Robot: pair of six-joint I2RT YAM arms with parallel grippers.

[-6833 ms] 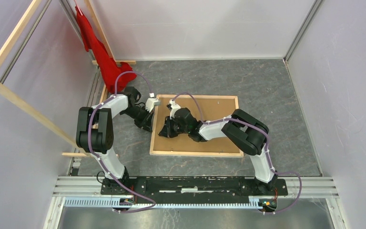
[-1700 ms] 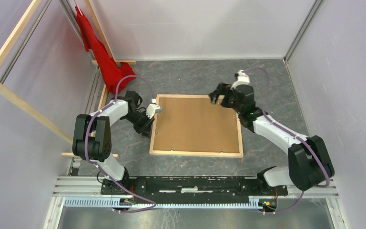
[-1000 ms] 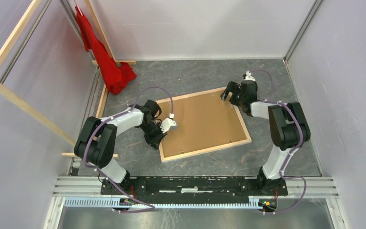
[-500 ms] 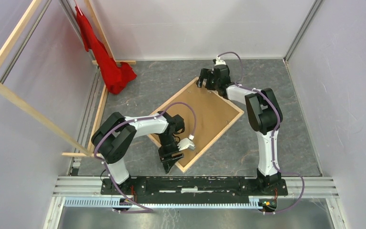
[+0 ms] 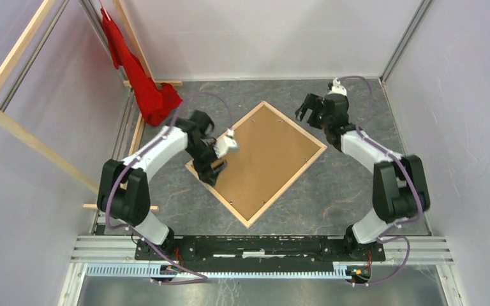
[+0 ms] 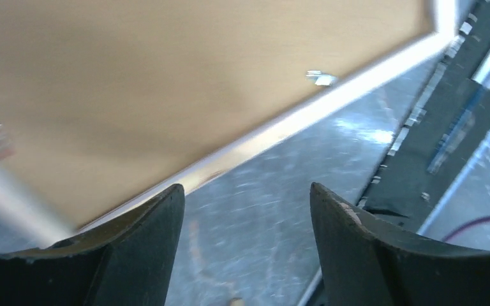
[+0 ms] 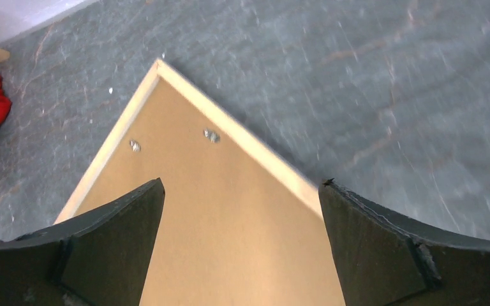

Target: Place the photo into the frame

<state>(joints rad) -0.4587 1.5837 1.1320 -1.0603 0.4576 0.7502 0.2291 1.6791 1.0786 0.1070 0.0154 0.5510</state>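
the frame (image 5: 287, 187) is lying flat on the grey table (image 5: 357, 115), turned so its corners are pointing like a diamond, pale wood rails facing up. it is holding a plain brown backing board (image 5: 261, 159) that is filling it rail to rail, with small metal tabs (image 7: 212, 135) sitting along the inner edge of the board. the left gripper (image 5: 214, 171) is hovering over the frame's left corner – its fingers are standing wide apart and gripping nothing, and its blurred wrist view is showing only the rail (image 6: 332, 99) and bare table between them. the right gripper (image 5: 309, 113) is hanging above the table just beyond the frame's upper-right rail, also spread wide and empty, looking down on the frame's far corner (image 7: 255, 146). a red cloth (image 5: 147, 89) is hanging from the wooden beams (image 5: 32, 137) at the left, well apart from the frame.
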